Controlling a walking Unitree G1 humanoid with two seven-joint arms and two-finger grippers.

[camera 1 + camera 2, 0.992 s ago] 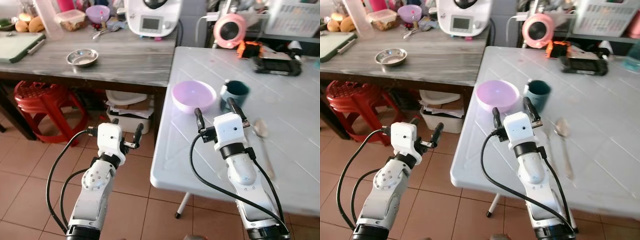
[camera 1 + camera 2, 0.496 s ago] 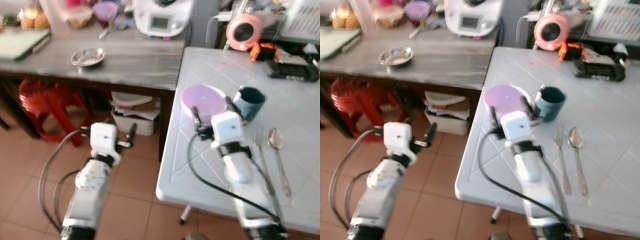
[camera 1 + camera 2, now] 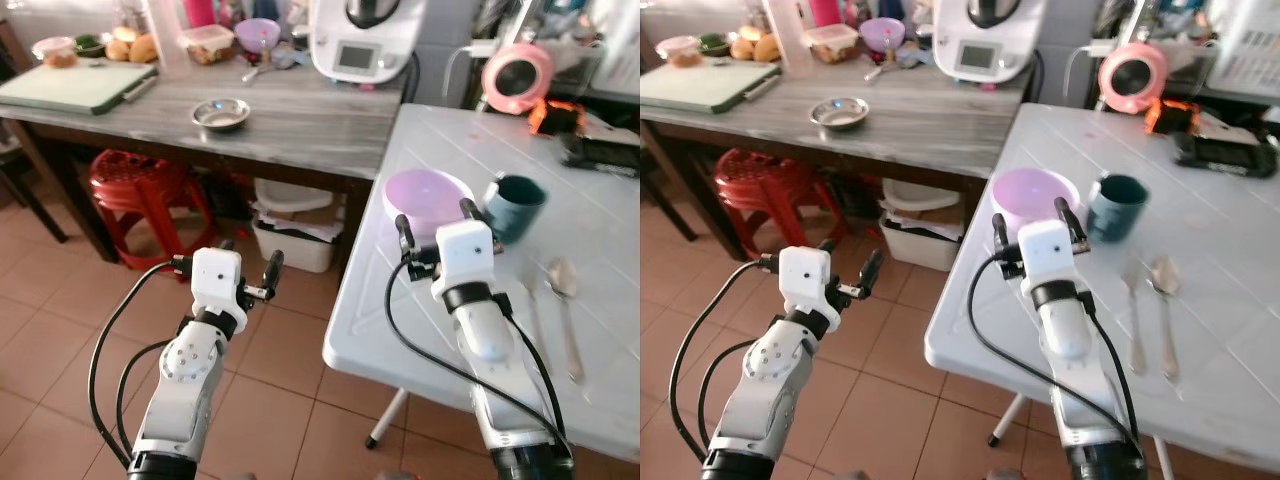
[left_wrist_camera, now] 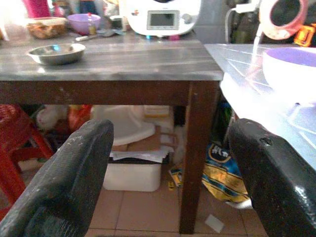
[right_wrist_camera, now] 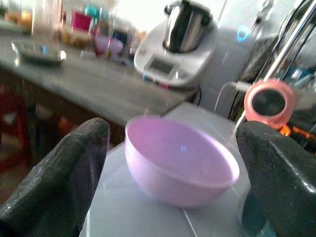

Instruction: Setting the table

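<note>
Right gripper (image 3: 1036, 224) spread wide, empty, just short of purple bowl (image 3: 1033, 196) on white bench (image 3: 1200, 330). Teal mug (image 3: 1114, 207) beside bowl, fork (image 3: 1133, 312) and spoon (image 3: 1161, 295) near it. Left gripper (image 3: 845, 270) wide, empty, over floor well left of bowl.

No readable text (appliance (image 3: 365, 38) display blurred).

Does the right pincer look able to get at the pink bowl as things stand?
Probably yes. The right pincer is open and faces the pink bowl on the white table, with nothing between them; the teal mug stands beside it.
</note>
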